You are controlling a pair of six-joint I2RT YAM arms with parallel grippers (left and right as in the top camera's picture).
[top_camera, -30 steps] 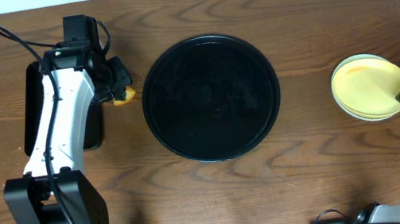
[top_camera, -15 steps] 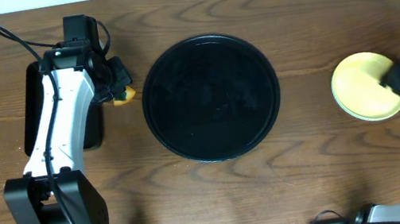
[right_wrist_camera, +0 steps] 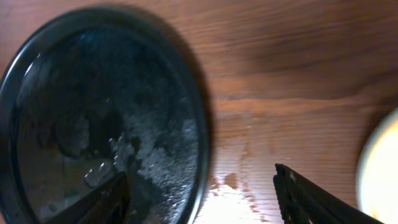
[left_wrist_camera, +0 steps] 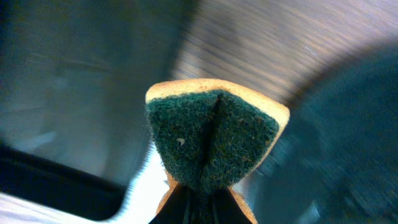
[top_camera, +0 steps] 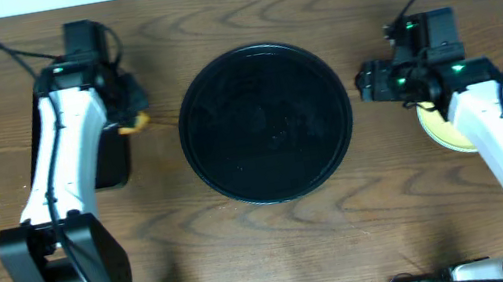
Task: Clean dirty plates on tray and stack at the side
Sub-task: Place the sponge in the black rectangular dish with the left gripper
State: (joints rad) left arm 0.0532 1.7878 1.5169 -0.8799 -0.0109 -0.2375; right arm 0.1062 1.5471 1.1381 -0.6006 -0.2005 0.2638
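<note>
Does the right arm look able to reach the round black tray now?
Probably yes: the right gripper hangs open just beside the round black tray, with nothing between them.

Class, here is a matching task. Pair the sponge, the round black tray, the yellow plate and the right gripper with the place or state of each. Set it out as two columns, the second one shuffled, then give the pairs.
Column one:
1. sponge
2. round black tray
3. yellow plate
4. right gripper

Column two:
A. in the middle, no plates on it
B. open, holding nothing
C. pinched in the left gripper
D. far right, partly hidden

Pairs: 1-C, 2-A, 3-D, 4-B
</note>
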